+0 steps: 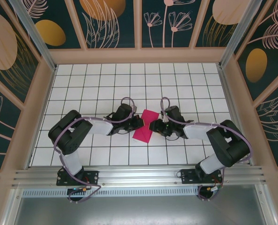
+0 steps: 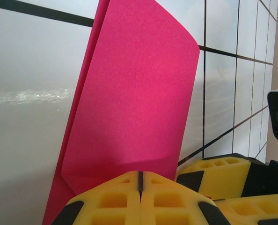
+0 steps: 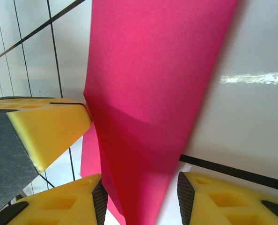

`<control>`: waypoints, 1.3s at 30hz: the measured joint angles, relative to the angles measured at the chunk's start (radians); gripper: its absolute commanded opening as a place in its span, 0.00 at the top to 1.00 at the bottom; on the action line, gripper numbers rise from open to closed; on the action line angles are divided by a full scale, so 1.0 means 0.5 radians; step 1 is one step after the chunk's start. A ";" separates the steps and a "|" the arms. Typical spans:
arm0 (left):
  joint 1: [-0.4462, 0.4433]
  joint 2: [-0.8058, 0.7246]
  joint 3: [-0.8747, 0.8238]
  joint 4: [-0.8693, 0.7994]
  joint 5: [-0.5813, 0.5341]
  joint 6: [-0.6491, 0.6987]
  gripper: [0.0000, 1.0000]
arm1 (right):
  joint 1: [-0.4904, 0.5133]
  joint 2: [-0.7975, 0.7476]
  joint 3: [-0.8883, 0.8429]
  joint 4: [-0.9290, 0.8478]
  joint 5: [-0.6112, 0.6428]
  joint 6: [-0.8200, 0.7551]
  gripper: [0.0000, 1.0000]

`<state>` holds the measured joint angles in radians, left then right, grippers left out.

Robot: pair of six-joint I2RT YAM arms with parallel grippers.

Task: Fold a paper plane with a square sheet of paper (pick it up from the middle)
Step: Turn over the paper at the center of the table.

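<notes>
Top external view puts the left gripper (image 1: 138, 123) at the left edge of the square sheet of paper (image 1: 146, 126), which lies already folded into a narrow magenta rectangle on the tiled table (image 1: 97, 84). On its wrist view the yellow pads (image 2: 111, 199) meet with no gap, and as far as I can judge they pinch the sheet's near edge. At the sheet's right edge the right gripper (image 1: 154, 126) stands with jaws apart, a raised flap of the paper running between them. To crease well, the left should anchor the sheet flat while the right closes low on the flap. It should square the edges before pressing and not tug against the pinch.
</notes>
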<state>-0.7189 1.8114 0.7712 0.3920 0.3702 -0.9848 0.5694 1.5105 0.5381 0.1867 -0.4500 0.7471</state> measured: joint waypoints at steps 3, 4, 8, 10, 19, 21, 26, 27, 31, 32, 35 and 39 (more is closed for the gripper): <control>-0.002 0.004 0.001 -0.011 0.000 0.000 0.96 | 0.003 0.009 0.003 0.018 -0.005 0.004 0.53; -0.002 0.004 0.001 -0.014 0.000 0.000 0.96 | 0.003 0.018 0.008 0.018 -0.005 0.008 0.53; -0.002 0.004 0.001 -0.015 0.000 0.000 0.96 | 0.003 0.047 0.024 0.023 -0.004 0.037 0.53; -0.002 0.004 0.001 -0.015 -0.001 -0.001 0.95 | 0.003 0.050 0.024 0.026 -0.004 0.043 0.53; -0.004 0.004 0.001 -0.016 -0.007 -0.001 0.94 | 0.014 0.048 0.024 0.037 0.016 0.134 0.52; -0.006 0.004 0.001 -0.016 -0.008 -0.001 0.94 | 0.024 0.048 0.024 0.058 0.015 0.166 0.53; -0.014 0.014 0.001 -0.016 -0.008 -0.002 0.95 | 0.030 0.049 0.021 0.150 0.008 0.253 0.54; -0.014 0.018 0.001 -0.016 -0.008 -0.002 0.95 | 0.030 0.049 0.021 0.159 0.008 0.259 0.54; -0.014 0.024 0.001 -0.021 -0.011 -0.008 0.95 | 0.030 0.053 0.021 0.182 0.007 0.285 0.54; -0.014 0.024 0.001 -0.021 -0.017 -0.008 0.95 | 0.030 0.054 0.021 0.188 0.007 0.287 0.55; -0.014 0.024 0.001 -0.021 -0.024 -0.011 0.95 | 0.030 0.056 0.018 0.217 -0.005 0.285 0.59; -0.014 0.024 0.001 -0.021 -0.031 -0.017 0.95 | 0.032 0.085 0.018 0.252 -0.037 0.273 0.65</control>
<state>-0.7258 1.8233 0.7715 0.3817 0.3550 -0.9932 0.5854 1.5532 0.5468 0.3126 -0.4686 0.8837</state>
